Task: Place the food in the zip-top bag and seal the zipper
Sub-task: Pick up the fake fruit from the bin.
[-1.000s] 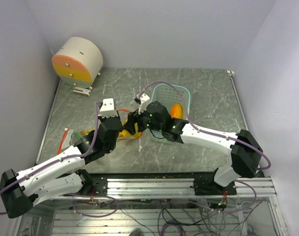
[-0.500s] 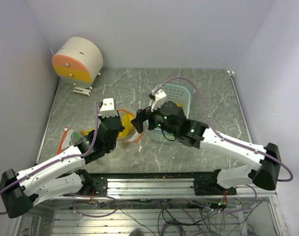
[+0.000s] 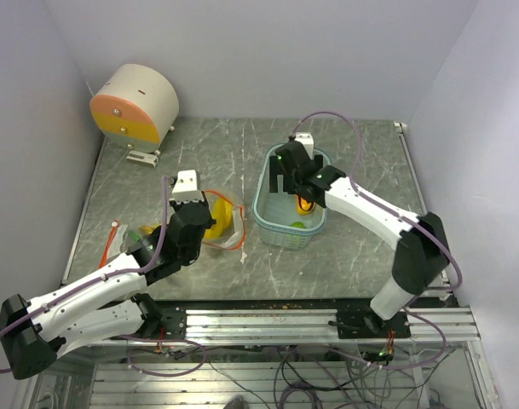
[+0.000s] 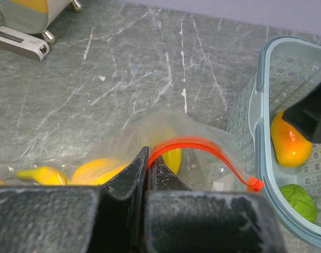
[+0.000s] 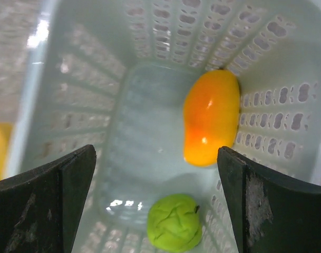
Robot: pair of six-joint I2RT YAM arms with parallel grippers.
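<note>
The clear zip-top bag (image 3: 218,220) lies left of the teal basket (image 3: 268,223), with its red-orange zipper (image 4: 202,147) arched open. Yellow food, the banana (image 4: 40,174) among it, shows inside the bag. My left gripper (image 4: 147,163) is shut on the zipper strip and holds the mouth up. My right gripper (image 5: 156,174) is open wide over the basket (image 5: 81,79). Below it lie the orange-yellow mango (image 5: 210,118) and the round green fruit (image 5: 174,221). Both also show in the left wrist view, mango (image 4: 289,143) and green fruit (image 4: 299,201). The pepper is partly hidden under my left arm.
A round cream and orange device (image 3: 133,104) with a small stand sits at the back left corner. A red-orange loop (image 3: 114,232) lies by the table's left edge. Purple walls close in the table on three sides.
My right gripper has pulled back from the bag's mouth and swung right and back, now over the basket. My left gripper has kept its hold on the zipper.
</note>
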